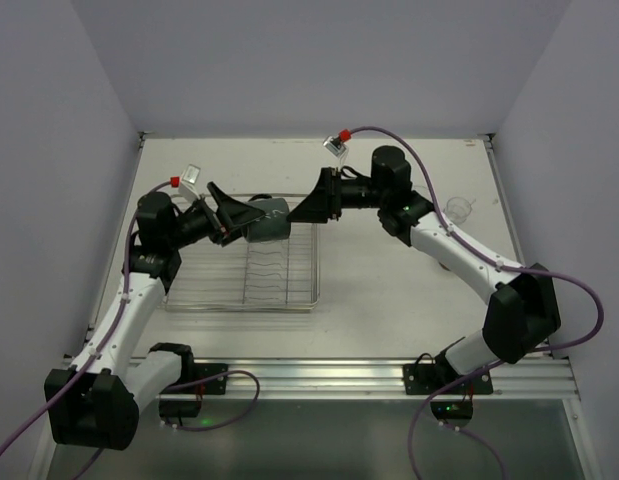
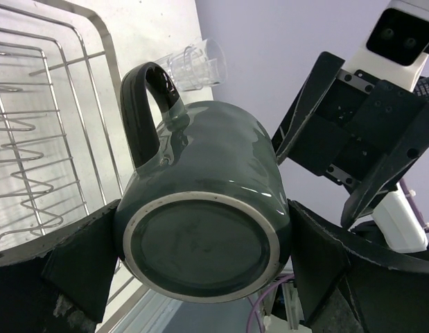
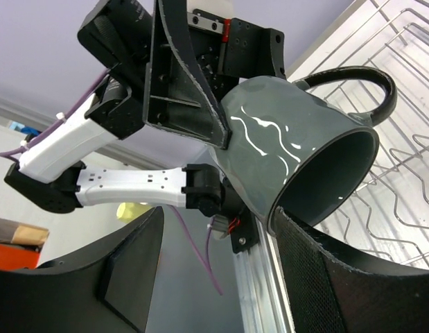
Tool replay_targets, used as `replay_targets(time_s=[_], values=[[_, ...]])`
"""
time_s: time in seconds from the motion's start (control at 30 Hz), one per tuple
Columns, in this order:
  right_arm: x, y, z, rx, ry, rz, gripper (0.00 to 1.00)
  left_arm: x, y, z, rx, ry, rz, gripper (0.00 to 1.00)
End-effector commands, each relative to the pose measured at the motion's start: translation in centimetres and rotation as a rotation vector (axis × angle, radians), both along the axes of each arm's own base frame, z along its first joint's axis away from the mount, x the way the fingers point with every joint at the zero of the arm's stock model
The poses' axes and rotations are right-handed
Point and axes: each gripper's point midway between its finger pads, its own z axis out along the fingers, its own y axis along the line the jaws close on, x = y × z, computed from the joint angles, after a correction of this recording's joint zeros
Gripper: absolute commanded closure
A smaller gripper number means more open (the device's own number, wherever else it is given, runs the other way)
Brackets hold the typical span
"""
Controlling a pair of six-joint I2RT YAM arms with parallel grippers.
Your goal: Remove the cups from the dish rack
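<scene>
My left gripper [image 1: 251, 220] is shut on the dark grey-green mug [image 1: 271, 222] and holds it on its side above the far right part of the silver wire dish rack [image 1: 289, 298]. In the left wrist view the mug's base [image 2: 200, 243] sits between both fingers. My right gripper [image 1: 297, 212] is open, just right of the mug and facing its mouth. In the right wrist view the mug's rim [image 3: 325, 180] is just above one finger [image 3: 339, 277]. A clear tumbler [image 1: 457, 208] stands on the table at the far right. The cream cup is out of view.
The rack's plate-slot wires [image 2: 34, 180] run below the mug. The clear tumbler also shows in the left wrist view [image 2: 193, 64], beyond the rack's corner. White walls close in the table on the left, back and right. An aluminium rail [image 1: 319, 375] runs along the near edge.
</scene>
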Motion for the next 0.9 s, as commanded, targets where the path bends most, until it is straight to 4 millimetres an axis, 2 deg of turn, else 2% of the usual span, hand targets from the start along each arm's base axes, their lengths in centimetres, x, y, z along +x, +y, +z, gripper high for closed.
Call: replay_targets(time_s=[0.0, 0.27, 0.43, 0.6, 0.87], values=[[0.4, 0.0, -0.1, -0.011, -0.059, -0.027, 0.33, -0.1, -0.3, 3.5, -0.057, -0.103, -0.028, 1.00], [0.1, 0.5, -1.4, -0.011, -0.059, -0.005, 0.34, -0.1, -0.4, 4.0, -0.073, -0.105, -0.029, 1.00], [-1.1, 1.3, -0.7, 0.054, -0.095, 0.062, 0.37, -0.3, -0.5, 4.9, -0.108, -0.112, -0.033, 1.00], [-1.5, 2.1, -0.1, 0.108, -0.137, 0.089, 0.40, -0.4, -0.6, 4.5, -0.144, -0.083, -0.035, 1.00], [-2.1, 2.9, 0.8, 0.188, -0.159, 0.123, 0.50, -0.9, -0.7, 4.1, -0.198, -0.050, -0.040, 1.00]])
